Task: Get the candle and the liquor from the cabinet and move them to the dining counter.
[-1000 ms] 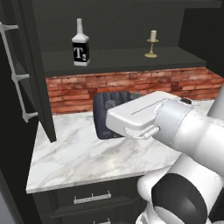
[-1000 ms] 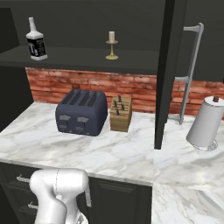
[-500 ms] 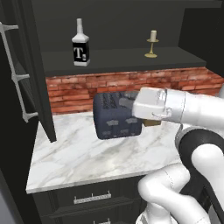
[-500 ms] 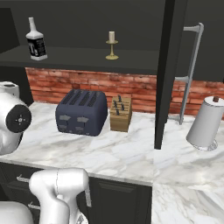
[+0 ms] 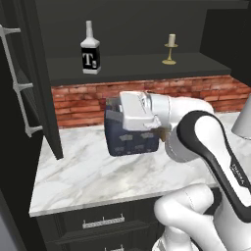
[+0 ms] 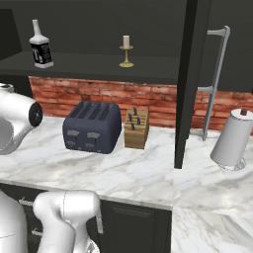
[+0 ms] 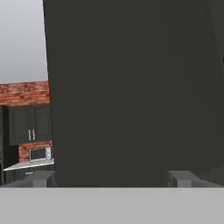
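Claw (image 7: 112, 178) open, empty, facing the cabinet door (image 7: 131, 92). Liquor (image 5: 90, 49) and candle (image 5: 170, 49) on the shelf; a careless swing risks clipping the door.

Red brick wall (image 6: 163, 101) behind marble worktop (image 6: 133, 173).

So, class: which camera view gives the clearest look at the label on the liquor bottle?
The left base view: the liquor faces the camera there, so the black label with its large "T" reads plainly. In the right base view the bottle stands angled at the shelf's far left, its label unreadable. The hand view faces a dark cabinet door.
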